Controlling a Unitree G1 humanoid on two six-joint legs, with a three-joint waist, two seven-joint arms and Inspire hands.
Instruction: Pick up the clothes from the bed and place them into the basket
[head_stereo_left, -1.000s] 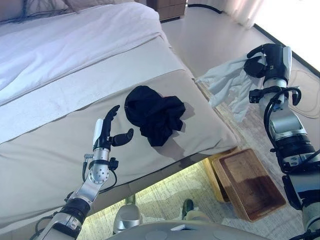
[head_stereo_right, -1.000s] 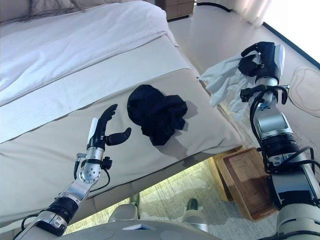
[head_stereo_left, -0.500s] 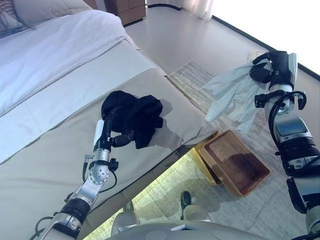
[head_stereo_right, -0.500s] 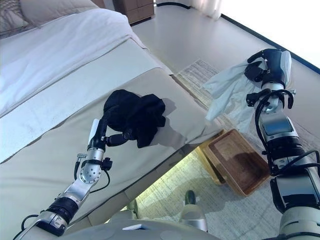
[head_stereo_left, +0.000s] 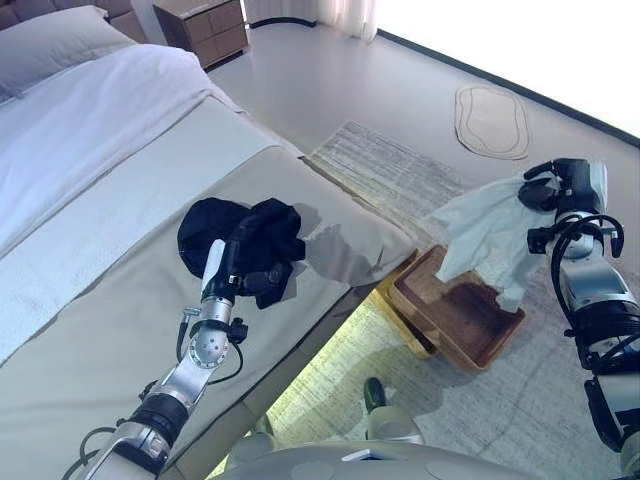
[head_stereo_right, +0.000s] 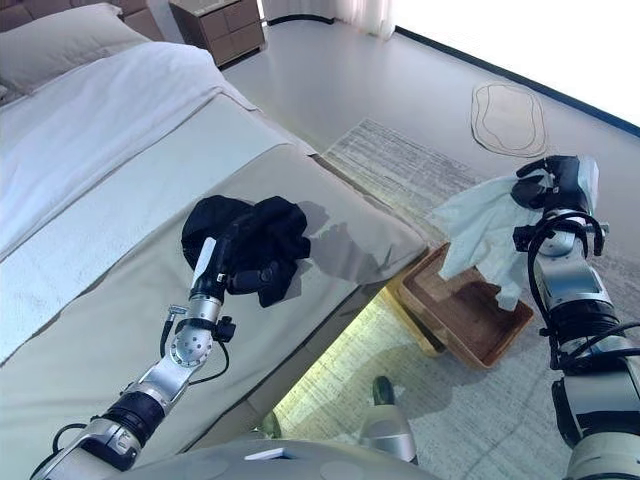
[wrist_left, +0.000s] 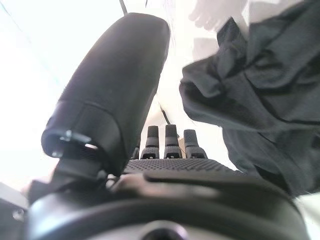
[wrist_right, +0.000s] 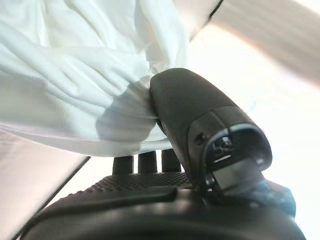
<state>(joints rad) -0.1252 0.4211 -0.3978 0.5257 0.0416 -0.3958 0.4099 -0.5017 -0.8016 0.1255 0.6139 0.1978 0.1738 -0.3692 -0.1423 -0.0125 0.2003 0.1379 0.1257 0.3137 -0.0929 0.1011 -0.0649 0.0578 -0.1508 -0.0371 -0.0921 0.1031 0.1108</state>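
A crumpled black garment (head_stereo_left: 232, 225) lies on the beige cover near the bed's (head_stereo_left: 110, 330) foot edge. My left hand (head_stereo_left: 232, 268) is raised just in front of it, open, with straight fingers; in the left wrist view the black garment (wrist_left: 260, 90) lies past the fingers (wrist_left: 167, 142), ungripped. Out past the bed's corner, my right hand (head_stereo_left: 566, 186) is shut on a white cloth (head_stereo_left: 487, 232). The cloth hangs down over the far side of the wooden basket (head_stereo_left: 450, 322) on the floor. The right wrist view shows the thumb (wrist_right: 195, 115) pressed into the white cloth (wrist_right: 75, 75).
The shallow basket sits on a striped rug (head_stereo_left: 385, 170) beside the bed's corner. An oval mat (head_stereo_left: 490, 120) lies farther off on the floor. A wooden nightstand (head_stereo_left: 205, 28) stands at the back, with a pillow (head_stereo_left: 50, 40) and a white duvet (head_stereo_left: 90, 125) up the bed.
The whole view has swung to the right. My right hand has carried the white cloth down and over the basket. My left hand now shows in front of the black garment.
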